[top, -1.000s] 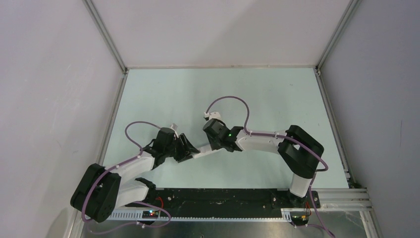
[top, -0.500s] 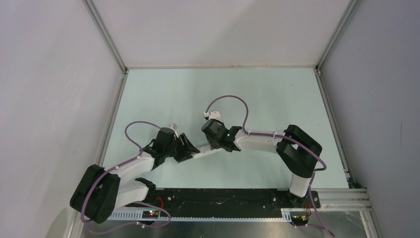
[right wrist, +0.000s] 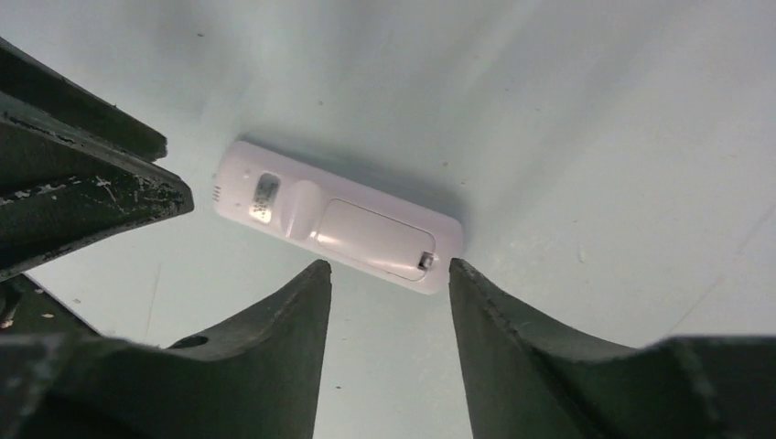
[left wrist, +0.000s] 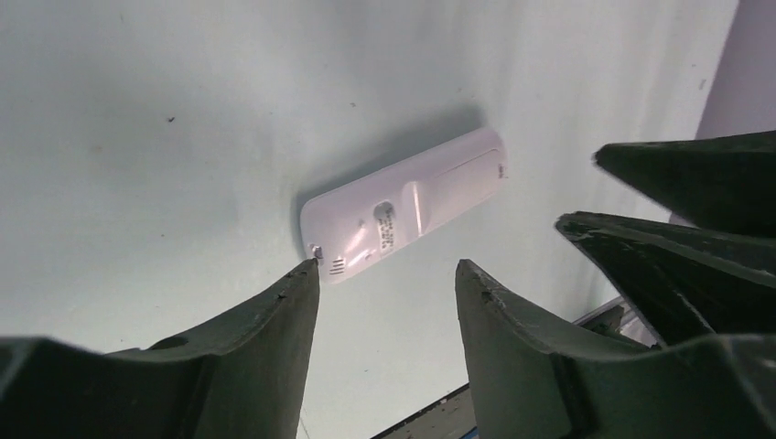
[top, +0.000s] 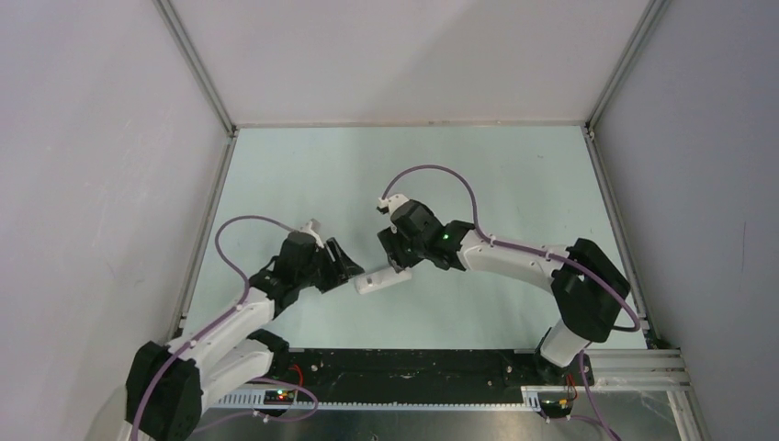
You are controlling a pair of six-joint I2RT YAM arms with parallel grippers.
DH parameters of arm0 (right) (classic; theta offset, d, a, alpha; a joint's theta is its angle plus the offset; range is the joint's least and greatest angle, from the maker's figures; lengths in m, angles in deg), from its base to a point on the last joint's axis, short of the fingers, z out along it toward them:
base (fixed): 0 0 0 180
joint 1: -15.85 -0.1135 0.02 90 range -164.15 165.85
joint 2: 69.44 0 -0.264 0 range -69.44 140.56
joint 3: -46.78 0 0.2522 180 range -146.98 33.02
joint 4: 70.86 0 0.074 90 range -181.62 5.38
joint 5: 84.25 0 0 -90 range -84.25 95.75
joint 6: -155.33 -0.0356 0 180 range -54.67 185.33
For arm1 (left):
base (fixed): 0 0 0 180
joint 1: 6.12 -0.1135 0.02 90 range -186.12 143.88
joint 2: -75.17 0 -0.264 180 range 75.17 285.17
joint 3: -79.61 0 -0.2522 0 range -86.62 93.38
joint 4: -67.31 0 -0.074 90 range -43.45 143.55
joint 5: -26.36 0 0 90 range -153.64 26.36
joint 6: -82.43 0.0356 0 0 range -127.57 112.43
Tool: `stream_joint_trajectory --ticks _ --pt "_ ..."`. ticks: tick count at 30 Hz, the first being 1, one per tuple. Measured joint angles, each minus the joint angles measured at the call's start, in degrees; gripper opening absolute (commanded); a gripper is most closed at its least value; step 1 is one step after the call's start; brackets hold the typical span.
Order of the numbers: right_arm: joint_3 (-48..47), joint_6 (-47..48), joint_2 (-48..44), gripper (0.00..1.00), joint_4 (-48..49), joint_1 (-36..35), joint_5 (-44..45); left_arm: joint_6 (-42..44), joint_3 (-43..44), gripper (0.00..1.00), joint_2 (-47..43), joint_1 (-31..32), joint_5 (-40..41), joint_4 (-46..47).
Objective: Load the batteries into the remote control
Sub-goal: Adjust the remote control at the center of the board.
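The white remote control (top: pixel 381 278) lies flat on the pale green table, back side up, with its battery cover (right wrist: pixel 373 240) closed. My left gripper (top: pixel 344 266) hovers just off its left end, open and holding nothing; in the left wrist view the remote control (left wrist: pixel 407 203) sits beyond the left gripper (left wrist: pixel 389 267). My right gripper (top: pixel 397 250) hangs over the remote's right end, open and empty, and the remote control (right wrist: pixel 339 215) lies just past the right gripper (right wrist: pixel 388 265). The batteries are out of view.
Grey enclosure walls and metal frame rails (top: pixel 197 248) border the table on three sides. The black base strip (top: pixel 413 363) runs along the near edge. The other arm's dark fingers (left wrist: pixel 677 201) intrude at the right of the left wrist view.
Both grippers have let go of the remote and drawn back; it now rests on the table. The right jaws have spread wider and lifted away; the left arm pulled back upward.
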Motion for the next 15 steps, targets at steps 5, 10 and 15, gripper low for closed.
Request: stream_joint_trajectory --ticks 5,10,15 --pt "-4.33 -0.42 3.08 0.32 -0.94 1.31 -1.55 -0.09 -0.02 0.50 -3.80 0.28 0.35 -1.27" --pt "-9.05 -2.91 9.09 0.29 -1.11 3.82 -0.87 -0.04 -1.44 0.45 -4.24 4.13 0.44 -2.40" --pt "-10.56 -4.68 15.04 0.26 -2.56 5.25 -0.33 -0.04 -1.46 0.40 -1.79 9.38 1.79 -2.80"
